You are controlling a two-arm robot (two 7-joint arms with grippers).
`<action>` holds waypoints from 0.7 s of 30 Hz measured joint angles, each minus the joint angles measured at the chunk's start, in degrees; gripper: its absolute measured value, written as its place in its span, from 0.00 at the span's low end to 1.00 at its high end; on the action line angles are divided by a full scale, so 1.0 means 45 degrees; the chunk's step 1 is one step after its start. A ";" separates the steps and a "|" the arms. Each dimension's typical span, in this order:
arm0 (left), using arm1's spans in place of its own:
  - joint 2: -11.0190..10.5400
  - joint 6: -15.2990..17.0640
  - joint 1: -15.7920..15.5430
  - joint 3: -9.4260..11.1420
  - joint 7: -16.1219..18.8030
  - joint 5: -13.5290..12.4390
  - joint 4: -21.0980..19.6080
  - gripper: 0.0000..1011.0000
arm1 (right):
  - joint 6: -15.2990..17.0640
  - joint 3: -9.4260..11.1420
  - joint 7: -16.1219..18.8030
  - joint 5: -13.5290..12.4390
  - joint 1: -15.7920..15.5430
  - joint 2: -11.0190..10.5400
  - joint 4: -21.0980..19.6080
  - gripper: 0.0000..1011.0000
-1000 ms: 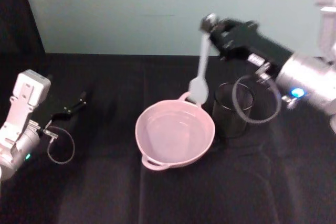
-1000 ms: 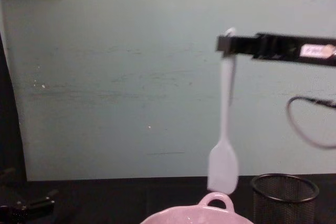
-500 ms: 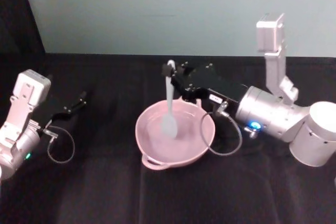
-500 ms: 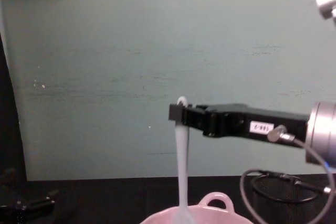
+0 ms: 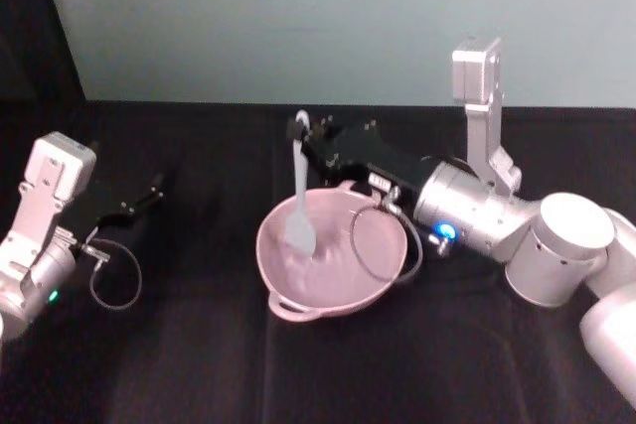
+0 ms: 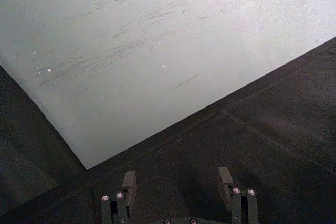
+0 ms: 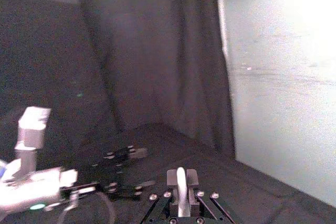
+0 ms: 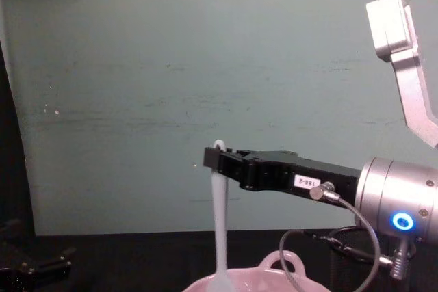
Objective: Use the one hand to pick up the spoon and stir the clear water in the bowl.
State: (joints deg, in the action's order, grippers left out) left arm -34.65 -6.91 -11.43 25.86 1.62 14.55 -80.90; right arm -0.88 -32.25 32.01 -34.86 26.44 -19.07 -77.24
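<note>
White spoon (image 5: 298, 208) is dipping head-down into the pink bowl (image 5: 290, 307) mid-table, the right gripper (image 5: 302, 132) clamping its handle top, so I'd say pickup's done and the stirring's left; the left gripper (image 5: 151, 192) is idling on the left, jaws apart.

The chest view's lower edge cuts off the bowl (image 8: 263, 282) and most of the spoon (image 8: 219, 223) head. Water inside cannot be made out.
</note>
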 joint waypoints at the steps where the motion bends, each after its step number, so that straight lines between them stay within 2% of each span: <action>1: 0.0000 0.0000 0.0000 -0.0001 0.0001 0.0000 0.0000 1.00 | -0.0177 0.0087 -0.0011 0.0070 0.0127 0.0119 0.0342 0.11; 3: 0.0000 0.0000 0.0001 -0.0001 0.0000 0.0000 0.0000 1.00 | -0.0428 0.0274 -0.0075 0.0146 0.0281 0.0262 0.0820 0.11; 8: 0.0000 0.0000 0.0000 0.0000 0.0000 0.0000 0.0000 1.00 | -0.0728 0.0728 -0.0376 0.0327 0.0344 0.0248 0.1114 0.11; 12: 0.0000 0.0000 0.0001 0.0000 0.0000 0.0001 0.0000 1.00 | -0.0769 0.1111 -0.0733 0.0537 0.0012 -0.0073 0.0670 0.11; 21: 0.0000 0.0000 0.0000 0.0000 0.0000 0.0000 0.0000 1.00 | -0.0396 0.1483 -0.1074 0.0965 -0.0975 -0.0784 -0.0870 0.11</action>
State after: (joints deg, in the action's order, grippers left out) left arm -34.65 -6.91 -11.43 25.86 1.62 14.55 -80.90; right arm -2.66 -25.58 27.17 -30.52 22.06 -22.60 -81.15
